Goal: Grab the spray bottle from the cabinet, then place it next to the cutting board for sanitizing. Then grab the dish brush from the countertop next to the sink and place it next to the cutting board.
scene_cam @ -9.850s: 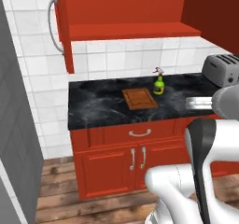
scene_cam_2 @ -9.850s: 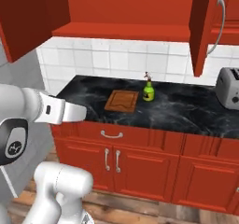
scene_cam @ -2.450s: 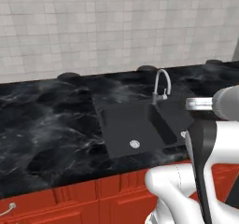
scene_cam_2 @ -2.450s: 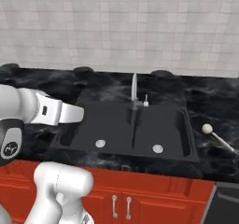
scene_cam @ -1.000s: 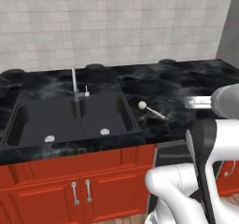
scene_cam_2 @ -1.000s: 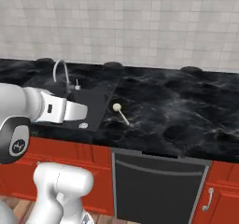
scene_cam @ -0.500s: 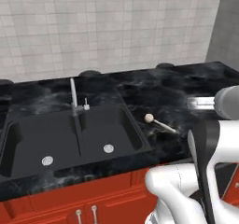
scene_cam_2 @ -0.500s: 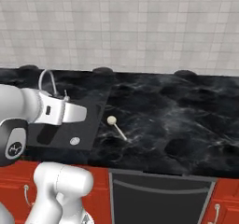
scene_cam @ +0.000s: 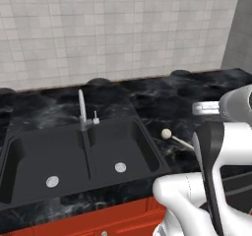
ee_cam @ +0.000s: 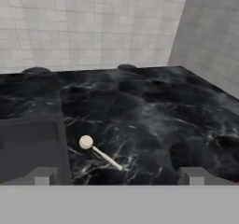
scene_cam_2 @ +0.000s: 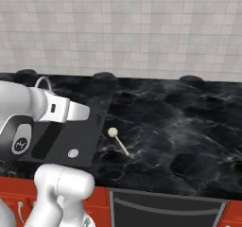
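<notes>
A black marble-look counter (scene_cam: 162,100) with white veining runs under a pale tiled wall (scene_cam_2: 142,27), which meets a grey side wall (ee_cam: 210,31) at the far right. The black double-basin sink (scene_cam: 74,156) with its slim silver faucet (scene_cam: 82,109) is sunk into it. The dish brush (ee_cam: 97,152) lies flat just beside the sink's right rim, round cream head toward the sink; the pincer (ee_cam: 119,175) hangs empty and wide open above.

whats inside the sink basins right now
The sink has a round silver drain in the right basin and another in the left. Nothing else shows on the visible floors. The near rim covers the front strip of each basin, so that part cannot be checked.
</notes>
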You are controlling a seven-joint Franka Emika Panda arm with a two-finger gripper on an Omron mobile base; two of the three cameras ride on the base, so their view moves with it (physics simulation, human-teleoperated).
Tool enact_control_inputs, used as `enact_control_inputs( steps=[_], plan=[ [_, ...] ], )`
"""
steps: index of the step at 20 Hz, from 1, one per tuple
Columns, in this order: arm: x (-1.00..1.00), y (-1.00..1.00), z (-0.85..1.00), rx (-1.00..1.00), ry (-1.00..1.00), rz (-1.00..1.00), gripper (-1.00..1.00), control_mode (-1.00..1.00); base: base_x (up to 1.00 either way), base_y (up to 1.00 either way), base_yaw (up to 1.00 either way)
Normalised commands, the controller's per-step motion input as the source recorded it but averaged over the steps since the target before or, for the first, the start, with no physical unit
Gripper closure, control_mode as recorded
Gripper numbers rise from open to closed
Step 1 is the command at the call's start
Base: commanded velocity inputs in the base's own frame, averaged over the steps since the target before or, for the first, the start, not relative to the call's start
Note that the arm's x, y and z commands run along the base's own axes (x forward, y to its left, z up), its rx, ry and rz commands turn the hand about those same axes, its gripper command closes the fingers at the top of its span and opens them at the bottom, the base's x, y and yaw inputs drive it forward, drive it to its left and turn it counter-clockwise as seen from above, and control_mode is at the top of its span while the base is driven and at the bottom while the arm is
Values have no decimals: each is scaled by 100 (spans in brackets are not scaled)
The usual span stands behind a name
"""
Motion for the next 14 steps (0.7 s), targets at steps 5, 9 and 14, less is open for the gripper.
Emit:
enact_control_inputs(
  steps=[5,9,14],
  plan=[
    [67,-22,-84,0,48,32,-100,-100,0,0,0],
    [97,-11,-96,0,62,46,-100,-100,0,0,0],
    [100,-19,-100,0,42,45,-100,-100,0,0,0]
  ],
)
